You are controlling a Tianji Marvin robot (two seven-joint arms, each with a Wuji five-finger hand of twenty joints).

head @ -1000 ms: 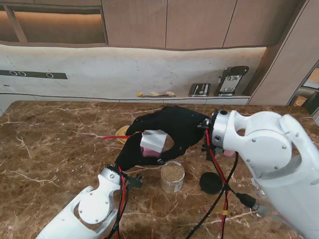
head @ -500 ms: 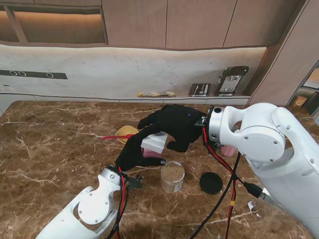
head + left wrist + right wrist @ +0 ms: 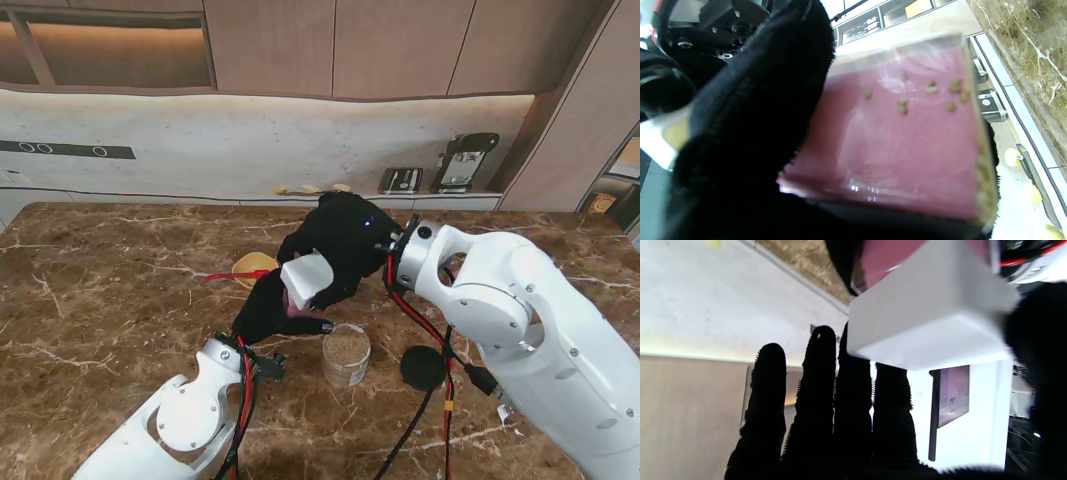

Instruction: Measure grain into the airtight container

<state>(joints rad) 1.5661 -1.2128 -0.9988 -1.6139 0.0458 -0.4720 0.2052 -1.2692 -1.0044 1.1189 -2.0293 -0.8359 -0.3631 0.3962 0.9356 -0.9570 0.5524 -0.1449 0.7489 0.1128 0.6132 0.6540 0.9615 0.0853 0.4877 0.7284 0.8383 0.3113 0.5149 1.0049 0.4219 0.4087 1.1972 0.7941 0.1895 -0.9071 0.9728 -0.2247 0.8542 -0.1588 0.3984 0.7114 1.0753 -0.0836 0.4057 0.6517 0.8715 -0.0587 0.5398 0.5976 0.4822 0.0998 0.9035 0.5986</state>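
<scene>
- My left hand (image 3: 268,308) has its fingers wrapped around the pink box (image 3: 903,133), raised over the counter (image 3: 110,290).
- My right hand (image 3: 340,245) grips the white box (image 3: 305,281).
- The grain jar (image 3: 346,354) stands just nearer me, lid (image 3: 423,367) beside it.

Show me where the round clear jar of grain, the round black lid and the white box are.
Round clear jar of grain (image 3: 346,349), stand view, grain surface.
Round black lid (image 3: 423,368), stand view, its centre.
White box (image 3: 306,279), stand view, its side.
</scene>
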